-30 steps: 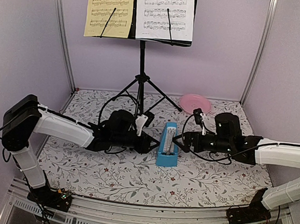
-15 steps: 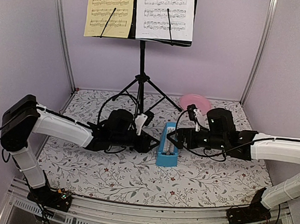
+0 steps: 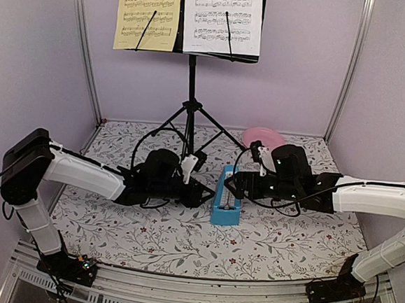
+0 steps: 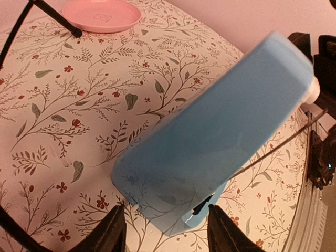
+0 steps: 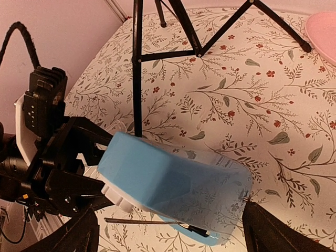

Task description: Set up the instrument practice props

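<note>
left to right then. the left gripper (image 4: 167, 226) reaches in low over the floral-print counter (image 3: 146, 238) and is part open beside the left side of the small blue pyramid-shaped metronome (image 3: 225, 199). its black fingers (image 4: 116, 231) both sit on that side, and the right wrist view shows them beside it. whether the base rests flat on the counter i can't make out, the gripper hides it.

the metronome is mid-counter, between the two grippers. from overhead its long axis runs front to back, wide end toward the near edge and narrow tip toward the back wall. standing straight or leaning, can't tell. a thin metal rod (image 4: 278, 142) runs alongside it and pokes out past the tip.

behind it is the black perforated-metal music stand (image 3: 191, 87) on its tripod, top cut off by the frame. it carries a pale-yellow sheet (image 3: 147, 14) on the left and a white sheet (image 3: 222, 16) on the right, both cropped. one tripod leg (image 5: 136, 79) ends just behind the metronome, crowding things.

the right gripper (image 5: 176, 236) has its jaws wide apart at the tip end, gripping nothing. the pink round plate (image 3: 256, 133) sits beyond it, near rim partly hidden by that arm.
</note>
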Robot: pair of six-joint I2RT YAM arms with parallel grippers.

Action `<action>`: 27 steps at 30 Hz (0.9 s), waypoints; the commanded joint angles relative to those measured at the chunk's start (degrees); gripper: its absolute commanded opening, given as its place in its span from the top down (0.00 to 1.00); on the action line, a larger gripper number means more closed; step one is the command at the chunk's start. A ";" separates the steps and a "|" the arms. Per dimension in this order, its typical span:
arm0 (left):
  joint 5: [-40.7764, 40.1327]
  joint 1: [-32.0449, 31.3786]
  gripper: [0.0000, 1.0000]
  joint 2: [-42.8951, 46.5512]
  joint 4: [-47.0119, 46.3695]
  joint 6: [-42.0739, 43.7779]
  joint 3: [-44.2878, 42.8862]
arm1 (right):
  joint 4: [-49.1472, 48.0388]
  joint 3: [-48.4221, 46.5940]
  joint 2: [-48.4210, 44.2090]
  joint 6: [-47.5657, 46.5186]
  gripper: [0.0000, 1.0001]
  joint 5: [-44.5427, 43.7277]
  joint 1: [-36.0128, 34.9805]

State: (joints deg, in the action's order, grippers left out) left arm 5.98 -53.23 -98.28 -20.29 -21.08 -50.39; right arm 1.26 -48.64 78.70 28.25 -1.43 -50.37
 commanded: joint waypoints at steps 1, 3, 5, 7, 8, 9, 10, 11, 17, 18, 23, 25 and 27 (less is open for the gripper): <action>-0.62 -0.03 0.46 1.82 -1.33 0.07 0.82 | 0.79 -2.32 1.81 0.36 0.04 -2.22 -0.35; -0.77 -0.05 0.46 1.82 -1.28 0.17 0.82 | 1.45 -2.60 2.26 0.53 0.05 -3.27 -0.35; -0.86 -0.04 0.46 1.94 -1.13 0.26 0.73 | 2.07 -2.61 2.17 1.11 0.06 -4.41 -0.35; -0.90 -0.03 0.46 1.91 -1.02 0.30 0.73 | 3.48 -2.74 1.96 1.80 0.07 -5.80 -0.39; -0.92 -0.03 0.46 1.98 -1.06 0.28 0.73 | 3.87 -2.63 1.64 2.28 0.07 -6.37 -0.35; -0.88 -0.03 0.46 2.00 -1.01 0.27 0.81 | 4.26 -2.52 1.21 2.47 0.07 -6.77 -0.36; -0.89 -0.05 0.46 2.00 -1.06 0.25 0.82 | 4.65 -2.27 0.79 2.70 0.08 -7.23 -0.35; -0.84 -0.09 0.46 1.96 -1.05 0.19 0.84 | 4.90 -1.99 0.31 2.89 0.08 -7.53 -0.40; -0.33 -0.03 0.46 1.73 -0.65 0.54 0.37 | 6.81 0.93 -3.72 3.80 0.08 -9.96 0.27; -0.35 -0.04 0.46 1.69 -0.40 0.74 0.18 | 7.20 1.63 -4.23 4.02 0.08 -10.08 0.62; -0.45 0.10 0.45 2.06 0.63 1.17 -0.17 | 9.20 4.58 -6.35 4.68 0.08 -10.19 4.02; -0.62 0.22 0.45 2.51 0.91 1.28 -0.03 | 9.56 6.09 -6.86 5.08 0.08 -8.81 6.43; -0.85 0.31 0.46 3.15 0.96 1.31 0.30 | 10.02 7.41 -7.11 5.21 0.09 -7.72 8.58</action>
State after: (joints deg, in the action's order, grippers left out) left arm 5.52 -53.19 -97.89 -19.86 -20.91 -50.17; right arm 8.86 -44.01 72.93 32.34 -9.87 -45.47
